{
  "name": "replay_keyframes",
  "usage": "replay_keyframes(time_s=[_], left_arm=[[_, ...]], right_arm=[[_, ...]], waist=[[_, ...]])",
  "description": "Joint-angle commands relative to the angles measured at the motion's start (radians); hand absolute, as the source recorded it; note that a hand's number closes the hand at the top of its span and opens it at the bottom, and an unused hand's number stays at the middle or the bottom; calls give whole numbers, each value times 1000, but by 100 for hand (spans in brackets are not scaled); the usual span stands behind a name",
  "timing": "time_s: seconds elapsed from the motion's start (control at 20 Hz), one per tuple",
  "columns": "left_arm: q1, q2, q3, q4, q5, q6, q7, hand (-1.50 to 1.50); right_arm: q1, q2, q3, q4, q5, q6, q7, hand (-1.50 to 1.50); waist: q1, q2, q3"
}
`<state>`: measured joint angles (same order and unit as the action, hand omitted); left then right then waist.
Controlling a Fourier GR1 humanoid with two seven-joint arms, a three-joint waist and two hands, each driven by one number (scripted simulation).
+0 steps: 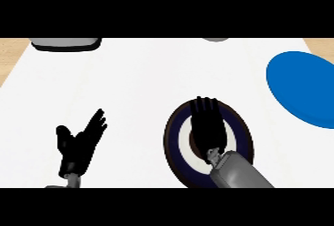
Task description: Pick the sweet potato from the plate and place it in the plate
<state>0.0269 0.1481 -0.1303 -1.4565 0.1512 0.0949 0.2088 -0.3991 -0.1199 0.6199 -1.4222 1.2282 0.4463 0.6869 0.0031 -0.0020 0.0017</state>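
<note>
A plate (pixel 175 145) with a dark navy rim and a brown centre ringed in white lies at the lower middle of the white counter top. My right hand (pixel 207 128) is stretched out over its centre, fingers straight and pointing away from me. The hand covers the plate's middle, so the sweet potato is hidden beneath it and I cannot make it out. A plain blue plate (pixel 303 88) lies to the far right, partly cut off by the view's edge. My left hand (pixel 78 143) rests open at the lower left, fingers up, apart from both plates.
A grey object on a black base (pixel 65 43) sits at the far left edge of the counter. A small grey thing (pixel 215 39) peeks in at the far edge. Wooden surface (pixel 13 55) borders the white top at both sides.
</note>
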Motion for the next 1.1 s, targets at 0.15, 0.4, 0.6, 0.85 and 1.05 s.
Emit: replay_keyframes(time_s=[0.15, 0.4, 0.6, 0.85, 1.05], left_arm=[[-20, -40, 6, 58, -48, 7, -10, 0], [-23, -13, 48, 69, -3, -50, -28, 0], [1, -50, -9, -30, -62, 14, 54, 0], [8, -57, 26, 49, -50, -33, -23, 0], [-15, -35, 41, 11, -37, -19, 26, 0]], right_arm=[[-6, 41, -61, 99, 66, 2, -73, -150], [4, -9, -8, 58, 87, 114, -125, 150], [12, -37, -26, 190, 137, -43, -210, 150], [2, -26, -52, 124, 197, -25, -246, 150], [48, 116, -247, 96, 31, -215, -28, 150]], waist=[[-1, 2, -2], [-3, 1, -2], [2, 2, -1], [-2, 1, -2], [-10, 2, 1]])
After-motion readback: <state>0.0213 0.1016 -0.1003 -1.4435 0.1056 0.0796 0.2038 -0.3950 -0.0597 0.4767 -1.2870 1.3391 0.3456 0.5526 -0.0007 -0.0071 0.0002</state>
